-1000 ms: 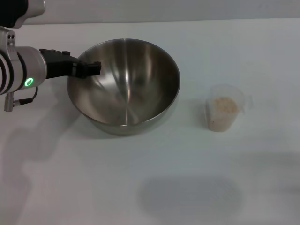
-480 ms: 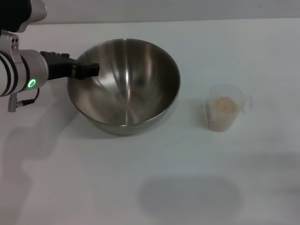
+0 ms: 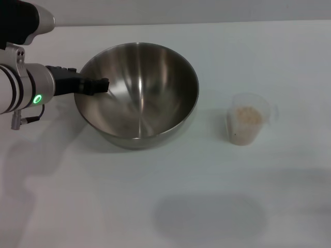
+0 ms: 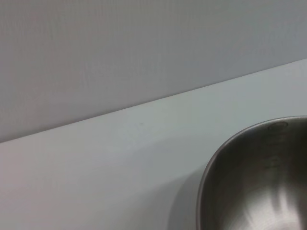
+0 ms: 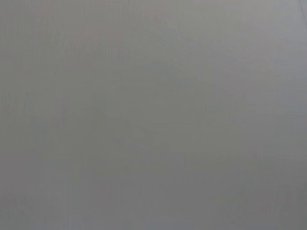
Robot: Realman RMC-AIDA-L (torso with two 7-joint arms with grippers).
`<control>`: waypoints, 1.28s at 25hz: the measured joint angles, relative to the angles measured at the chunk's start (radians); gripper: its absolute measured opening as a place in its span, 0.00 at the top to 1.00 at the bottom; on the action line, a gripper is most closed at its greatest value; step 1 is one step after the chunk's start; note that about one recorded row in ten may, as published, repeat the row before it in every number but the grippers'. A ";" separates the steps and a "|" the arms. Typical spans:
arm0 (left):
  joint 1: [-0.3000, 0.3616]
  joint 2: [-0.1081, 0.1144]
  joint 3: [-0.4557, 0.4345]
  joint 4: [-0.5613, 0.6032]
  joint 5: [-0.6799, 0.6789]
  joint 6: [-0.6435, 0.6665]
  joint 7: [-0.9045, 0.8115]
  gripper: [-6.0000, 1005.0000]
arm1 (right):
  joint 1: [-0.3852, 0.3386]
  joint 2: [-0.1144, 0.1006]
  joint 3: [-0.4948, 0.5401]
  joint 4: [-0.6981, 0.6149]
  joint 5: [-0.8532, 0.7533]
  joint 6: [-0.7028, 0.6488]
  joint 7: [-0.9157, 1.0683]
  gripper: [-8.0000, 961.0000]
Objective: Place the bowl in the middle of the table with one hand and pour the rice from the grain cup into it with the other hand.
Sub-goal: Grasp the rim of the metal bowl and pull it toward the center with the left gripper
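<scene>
The steel bowl [image 3: 139, 98] stands on the white table [image 3: 170, 175], slightly left of the middle. My left gripper [image 3: 101, 85] reaches in from the left and sits at the bowl's left rim; it is open and does not grip the rim. The left wrist view shows part of the bowl's rim [image 4: 211, 167] and bare table [image 4: 96, 167]. The clear grain cup [image 3: 249, 120] stands upright to the right of the bowl, apart from it, with rice [image 3: 247, 115] inside. My right gripper is out of view; the right wrist view shows only plain grey.
The table's far edge [image 3: 207, 21] runs along the top of the head view, with a grey wall [image 4: 144, 48] behind it. A soft shadow [image 3: 209, 214] lies on the table in front of the bowl.
My left gripper has shifted slightly down and left along the bowl's rim. The bowl and the cup have not moved.
</scene>
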 joint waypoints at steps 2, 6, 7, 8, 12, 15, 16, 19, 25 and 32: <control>0.001 0.000 0.000 0.001 0.000 0.001 0.000 0.18 | 0.000 0.000 0.000 0.000 0.000 -0.001 0.000 0.14; 0.002 0.000 0.004 0.001 0.001 0.001 0.000 0.18 | 0.003 0.000 0.000 0.000 0.000 -0.002 0.000 0.14; 0.002 0.000 0.007 0.001 0.001 0.001 0.000 0.18 | 0.003 0.000 0.000 0.000 0.000 -0.002 0.000 0.14; 0.002 0.000 0.009 0.001 0.001 0.001 0.000 0.18 | 0.004 0.000 0.000 0.000 0.000 -0.002 0.000 0.14; 0.000 0.000 0.012 0.000 0.001 -0.003 0.000 0.18 | 0.005 0.000 0.000 0.001 0.000 -0.002 0.000 0.13; 0.001 0.000 0.013 -0.005 0.001 -0.003 -0.001 0.18 | 0.005 0.000 0.000 0.001 0.000 -0.003 0.000 0.13; 0.001 0.000 0.013 -0.005 0.001 -0.003 -0.001 0.18 | 0.005 0.000 0.000 0.001 0.000 -0.003 0.000 0.13; -0.010 0.000 0.013 0.000 -0.001 -0.008 0.000 0.22 | 0.004 0.000 0.000 0.002 0.000 -0.003 0.000 0.13; -0.021 0.001 0.013 0.003 0.001 -0.024 0.010 0.32 | 0.002 0.000 0.000 0.002 0.000 -0.004 0.000 0.13; -0.024 0.003 0.011 -0.001 0.003 -0.036 0.024 0.54 | 0.001 0.000 0.000 0.002 0.000 -0.004 0.000 0.14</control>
